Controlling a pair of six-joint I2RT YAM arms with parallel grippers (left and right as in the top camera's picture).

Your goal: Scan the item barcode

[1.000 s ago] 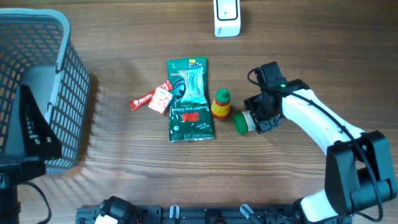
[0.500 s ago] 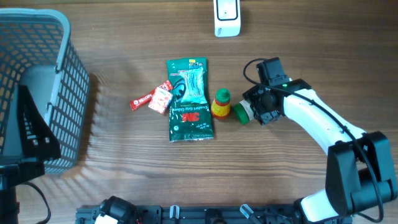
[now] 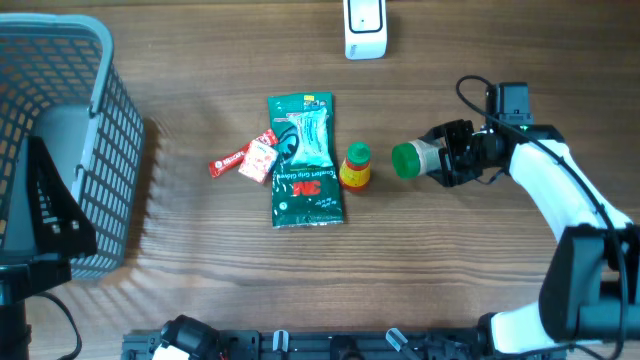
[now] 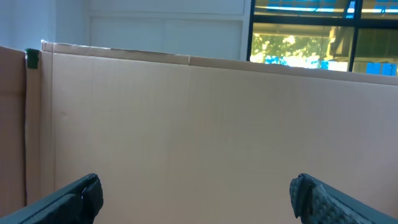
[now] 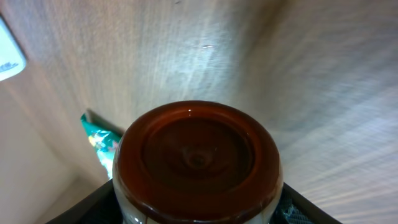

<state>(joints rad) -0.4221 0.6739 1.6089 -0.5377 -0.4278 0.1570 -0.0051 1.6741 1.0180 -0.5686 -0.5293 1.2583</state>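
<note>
My right gripper is shut on a jar with a green cap, held off the table on its side, cap pointing left. In the right wrist view the jar's brown base fills the space between my fingers. No barcode shows on it. The white scanner stands at the far edge, and its corner shows in the right wrist view. My left gripper is open with nothing in it, facing a cardboard wall.
On the table lie a green 3M packet, a red sachet and a small yellow bottle with a green cap, just left of the held jar. A grey plastic basket stands at the left.
The right gripper has lifted the green-capped jar a little and moved it toward the far edge, the cap still pointing left. The left gripper has not moved.
</note>
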